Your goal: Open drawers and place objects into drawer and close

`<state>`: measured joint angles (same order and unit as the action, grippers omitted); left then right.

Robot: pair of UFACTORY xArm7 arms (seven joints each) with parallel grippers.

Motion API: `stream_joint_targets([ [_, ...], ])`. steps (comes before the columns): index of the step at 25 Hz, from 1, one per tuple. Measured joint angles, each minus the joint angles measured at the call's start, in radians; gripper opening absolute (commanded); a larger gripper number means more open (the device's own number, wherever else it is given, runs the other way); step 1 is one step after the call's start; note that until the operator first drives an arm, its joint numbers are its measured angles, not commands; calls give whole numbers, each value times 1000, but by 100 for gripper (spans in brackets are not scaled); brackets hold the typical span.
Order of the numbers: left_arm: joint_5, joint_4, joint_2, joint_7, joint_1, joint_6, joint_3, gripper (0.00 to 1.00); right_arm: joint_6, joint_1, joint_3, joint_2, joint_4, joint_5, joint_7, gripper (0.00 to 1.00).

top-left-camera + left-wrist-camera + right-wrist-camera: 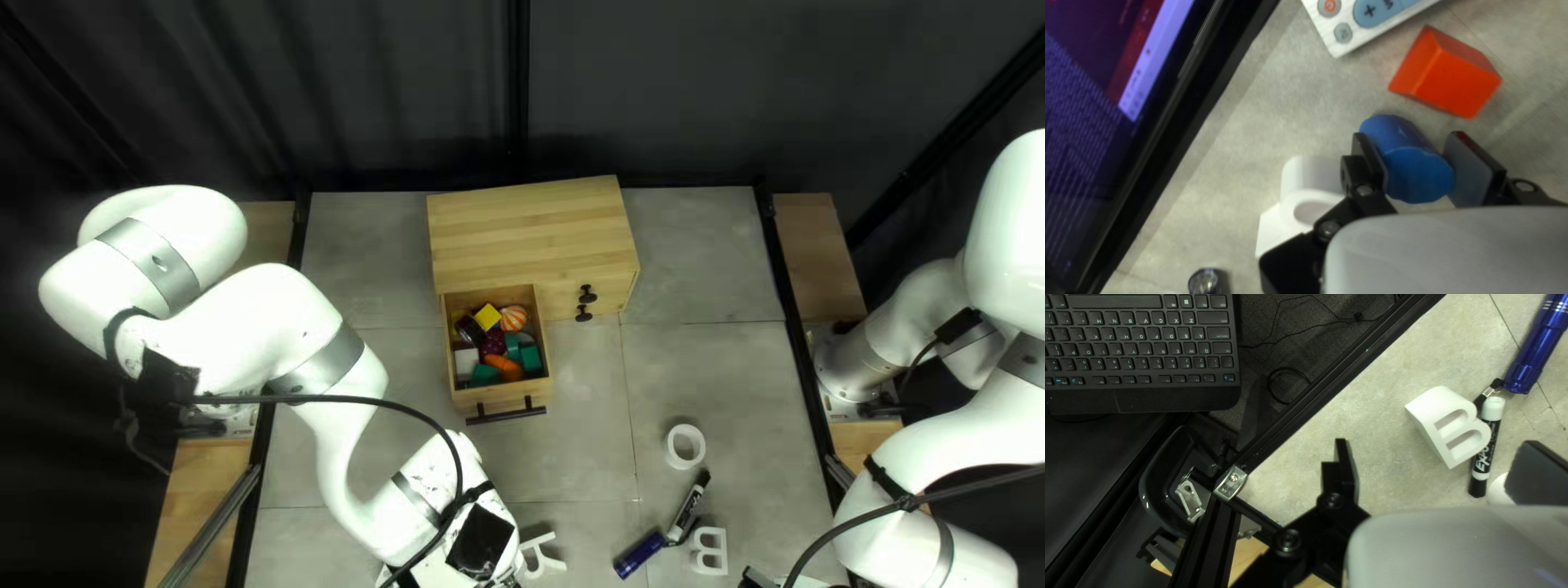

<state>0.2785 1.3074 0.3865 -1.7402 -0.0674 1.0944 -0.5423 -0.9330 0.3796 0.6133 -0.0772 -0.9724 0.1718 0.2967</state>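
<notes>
Left tool (505,580) snug around blue cylinder (1411,166).

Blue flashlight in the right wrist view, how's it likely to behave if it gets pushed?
The flashlight looks rigid and perhaps slippery, given its shiny, metallic-looking barrel. Its rounded body would probably roll if nudged sideways, though the strap at its end might drag.

Table (370,370) viewed from above near edge, slanted toward far curtain (653,87). Tabletop seen close from both wrists, downward. White letter B (1436,433), blue flashlight (1535,345) shared by top left, right wrist views.
</notes>
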Motion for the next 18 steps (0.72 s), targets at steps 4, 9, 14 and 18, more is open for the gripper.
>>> stream_joint_targets([
  [4, -31, 105, -57, 24, 7, 213, 3, 0, 0, 0, 0, 0, 0, 0, 0, 100],
  [9, -25, 291, -80, 196, 13, 506, 48, 0, 0, 0, 0, 0, 0, 0, 0, 100],
  [14, 11, 294, -129, 402, 70, 567, 136, 0, 0, 0, 0, 0, 0, 0, 0, 100],
  [18, 53, 222, -158, 546, 104, 512, 189, 0, 0, 0, 0, 0, 0, 0, 0, 100],
])
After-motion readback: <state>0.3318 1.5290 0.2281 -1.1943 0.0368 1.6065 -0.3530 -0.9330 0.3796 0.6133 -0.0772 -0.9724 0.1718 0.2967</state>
